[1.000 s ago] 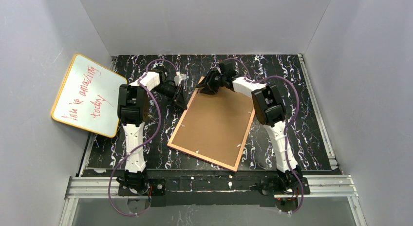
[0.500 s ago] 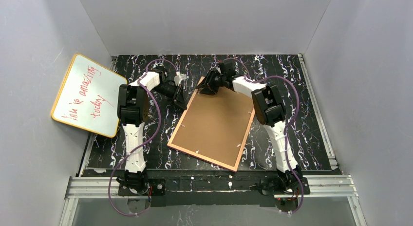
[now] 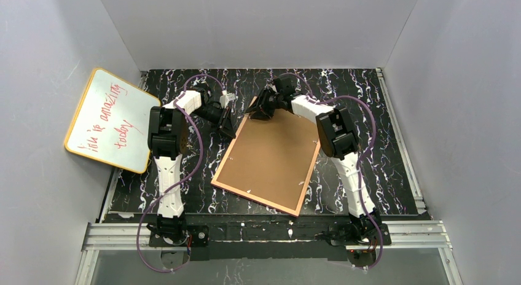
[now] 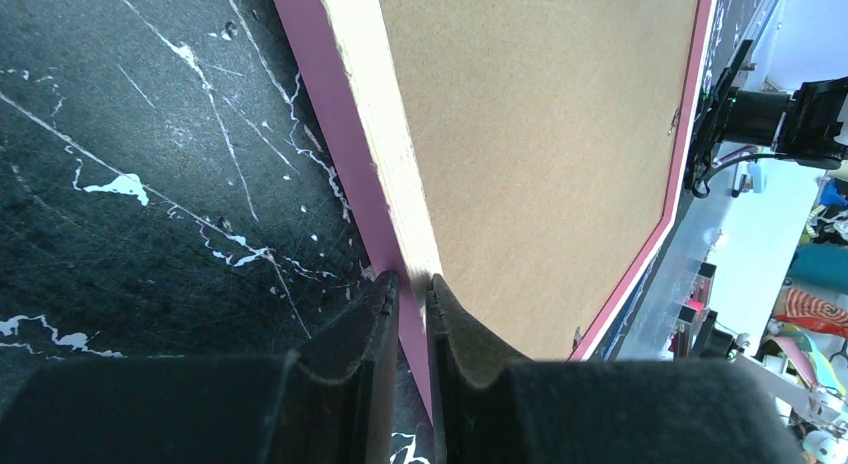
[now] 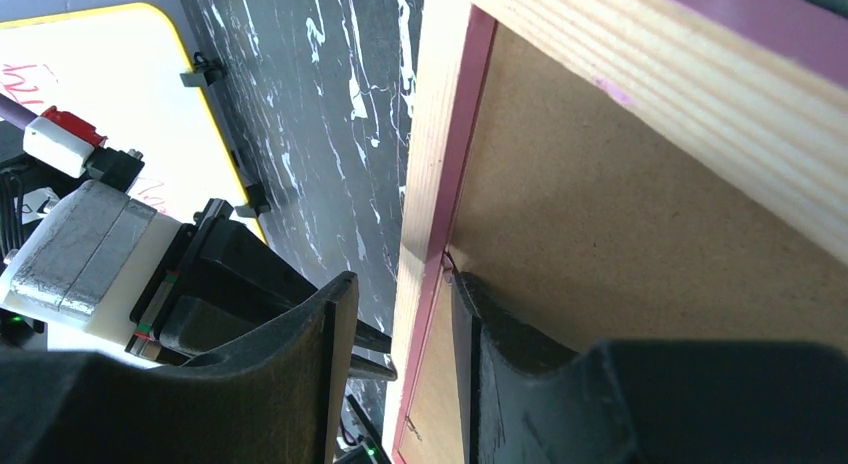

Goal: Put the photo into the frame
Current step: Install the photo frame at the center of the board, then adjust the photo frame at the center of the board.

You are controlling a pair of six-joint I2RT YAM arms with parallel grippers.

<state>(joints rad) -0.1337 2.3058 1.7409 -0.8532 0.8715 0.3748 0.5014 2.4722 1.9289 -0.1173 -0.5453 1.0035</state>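
Note:
The frame [image 3: 257, 199] lies face down in the middle of the table, a pale wood rim with pink sides around the brown backing board [image 3: 273, 153]. The photo is hidden. My left gripper [image 3: 231, 134] is shut on the frame's left rim [image 4: 345, 154], about midway along it; the pink side and pale wood edge sit between the fingers [image 4: 412, 281]. At the frame's far left corner, my right gripper [image 3: 255, 113] is open and straddles the rim [image 5: 430, 164]. One finger [image 5: 480, 314] rests on the backing board [image 5: 600, 244]; the other hangs outside the frame, off the wood.
A yellow-rimmed whiteboard [image 3: 110, 119] with red writing leans against the left wall, and shows in the right wrist view too [image 5: 100, 94]. Grey walls close in the black marbled table [image 3: 368, 94] on three sides. A metal rail [image 3: 264, 231] runs along the near edge.
The right arm has shifted slightly to the left at the frame's far corner. The left gripper and the frame have stayed put.

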